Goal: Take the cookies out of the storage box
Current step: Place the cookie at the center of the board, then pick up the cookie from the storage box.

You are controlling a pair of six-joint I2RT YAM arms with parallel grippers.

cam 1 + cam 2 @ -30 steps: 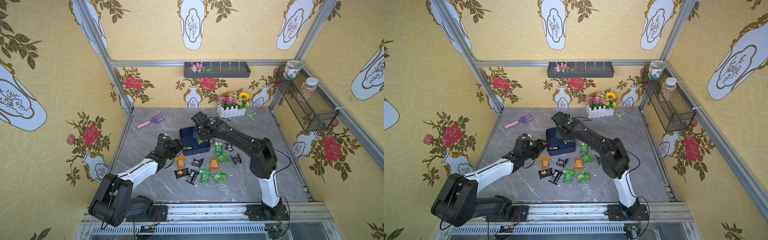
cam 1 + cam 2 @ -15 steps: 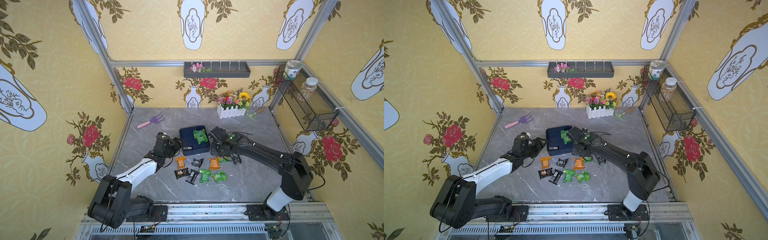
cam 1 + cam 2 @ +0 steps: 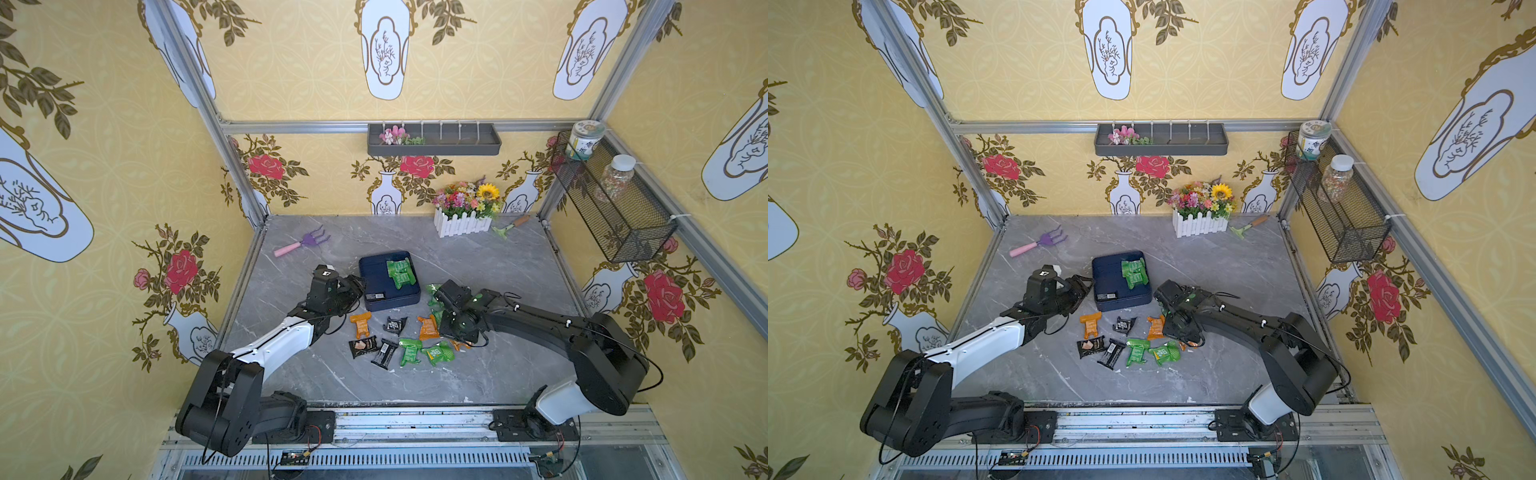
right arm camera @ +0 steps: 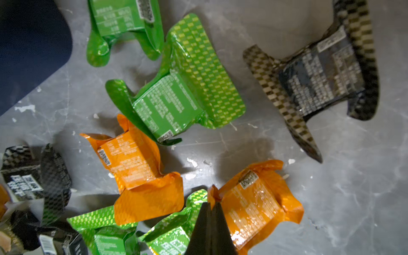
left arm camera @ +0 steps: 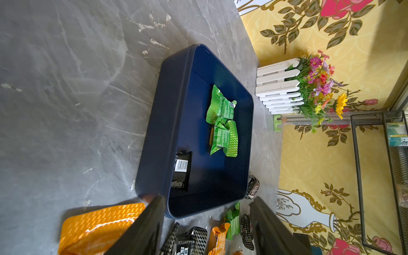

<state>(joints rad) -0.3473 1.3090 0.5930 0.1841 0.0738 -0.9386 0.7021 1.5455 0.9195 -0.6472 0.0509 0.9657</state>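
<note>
Most cookies (image 3: 409,352) lying on table (image 3: 478,374), 3 pkts (image 5: 223,123) sitting in storage box (image 3: 374,272); R gripper (image 4: 211,204) pinching orange pkt (image 4: 258,203), L gripper (image 5: 208,197) gaping.

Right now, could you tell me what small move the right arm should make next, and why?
Probably open the right gripper: it is shut on a corner of an orange packet that is over the table, clear of the storage box.

Light's coming in bright and even, soft shadows sitting under the cookies (image 4: 136,161). The orange packet (image 4: 258,205) right beside the right gripper (image 4: 211,205) is glaring, the black packet (image 4: 320,72) farther off is blurring, and lines are bowing at the edges in both top views.
</note>
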